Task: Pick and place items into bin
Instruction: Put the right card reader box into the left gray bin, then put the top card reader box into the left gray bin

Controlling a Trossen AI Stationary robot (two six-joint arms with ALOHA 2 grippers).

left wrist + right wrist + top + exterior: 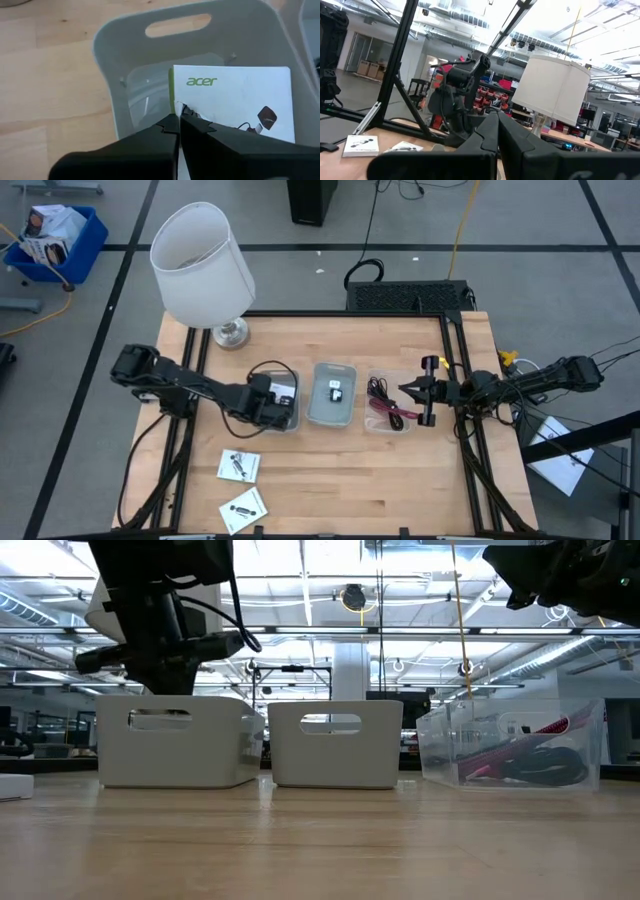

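High view puts the left claw [283, 408] at centre-left of the frame, poised over the left bin [270, 392], one of three containers in a row on the counter [400, 470]. Its fingers are pressed together on the edge of a white packet [240, 100] printed with "acer", which in the left wrist view hangs inside that bin's walls. So the step in hand looks like the drop: the packet is over its target but not yet let go.

Two more white packets [239, 465] lie flat at lower left of the counter, well apart from the bins. The middle bin [333, 393] holds small dark and white pieces, and the clear bin [392, 402] right of centre holds the red-and-black cable bundle [520, 762].

The right claw [408, 390] waits just beside the clear bin, fingers together and empty.

Next, I judge, the left claw should part its fingers, rise clear of the rim, then swing toward the lower-left packets.
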